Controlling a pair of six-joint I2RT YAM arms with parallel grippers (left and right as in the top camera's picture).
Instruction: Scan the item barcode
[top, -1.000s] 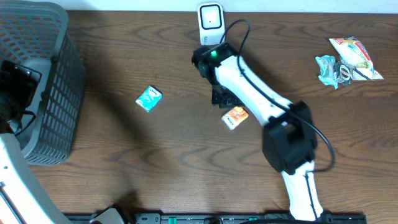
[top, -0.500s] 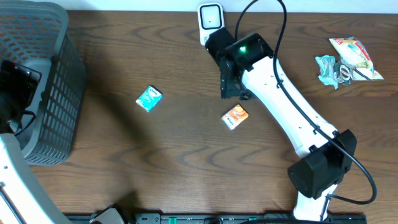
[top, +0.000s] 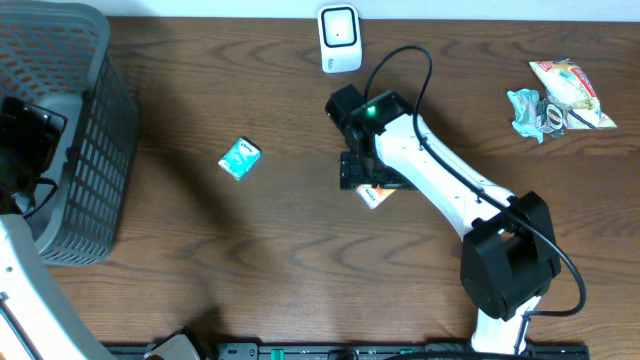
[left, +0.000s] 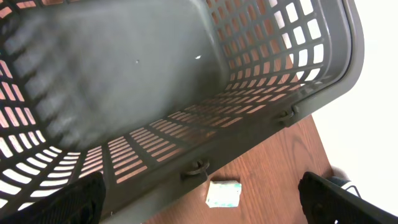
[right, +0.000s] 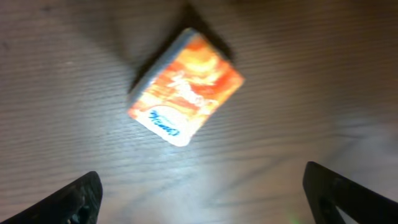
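While left gripper (left: 200, 200) and right gripper (right: 205, 194) gape empty, a flat rectangular orange packet (right: 186, 93) lies on wood-grained table (right: 323, 74).

right pincer (right: 206, 191) spread (pointing down), left pincer (left: 203, 196) spread

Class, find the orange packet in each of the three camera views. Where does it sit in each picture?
Overhead: orange packet just right of centre, partly under the right end effector.
Left wrist: not in it.
Right wrist: upper middle, lying tilted.
Shared landmark: the brown wooden table.
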